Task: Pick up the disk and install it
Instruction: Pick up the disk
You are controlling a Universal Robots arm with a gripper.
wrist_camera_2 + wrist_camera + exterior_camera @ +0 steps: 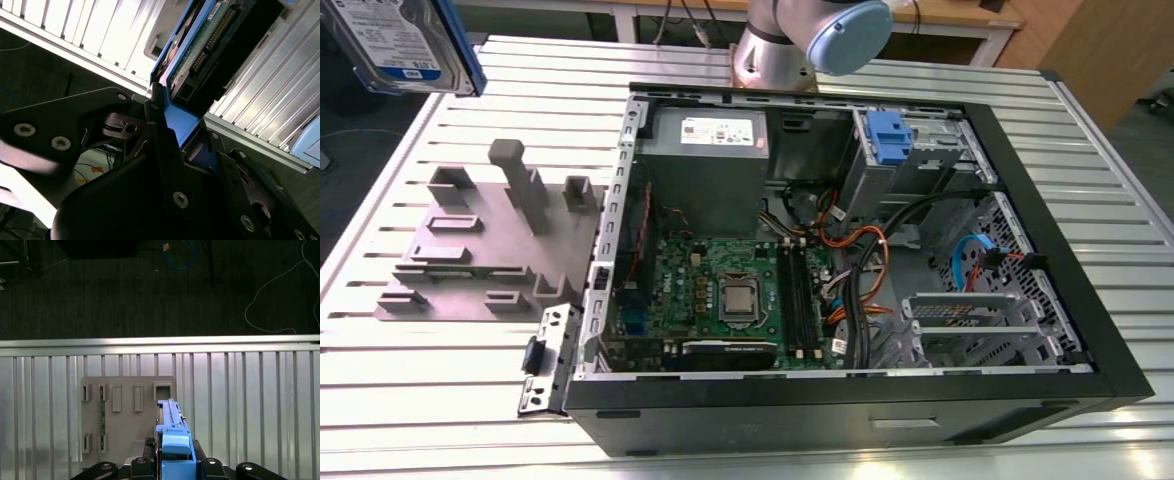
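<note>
Disk point(400, 45): held in the air, label side towards the exterior camera, over the far corner of the surface point(440, 400) at the exterior view's left. It is seen edge-on in the first wrist view point(171, 415) and from its circuit-board side in the second wrist view point(200, 42).
Blue bracket point(182, 125): fitted around the disk; the grip is taken on it.
Gripper point(186, 139): clamped on the disk, with the jaws pressed against the bracket from both sides.
Grey fixture point(125, 410): laid flat on the surface, below the disk in the first wrist view and clear of it.
Computer case point(827, 420): laid open on the surface, well apart from the disk. Inside it are seen the power supply point(707, 150), the motherboard point(720, 290), a small blue latch point(887, 135) and a metal drive cage point(961, 315).
Step in hand: pick-up is judged complete, as the disk is carried free of fixture and surface. Installation is not yet begun.
Installation requirement (judged): the disk is to be brought across to the case and its bracket squared to a bay. Cables near the cage are to be cleared. Which bay is meant cannot be told.
</note>
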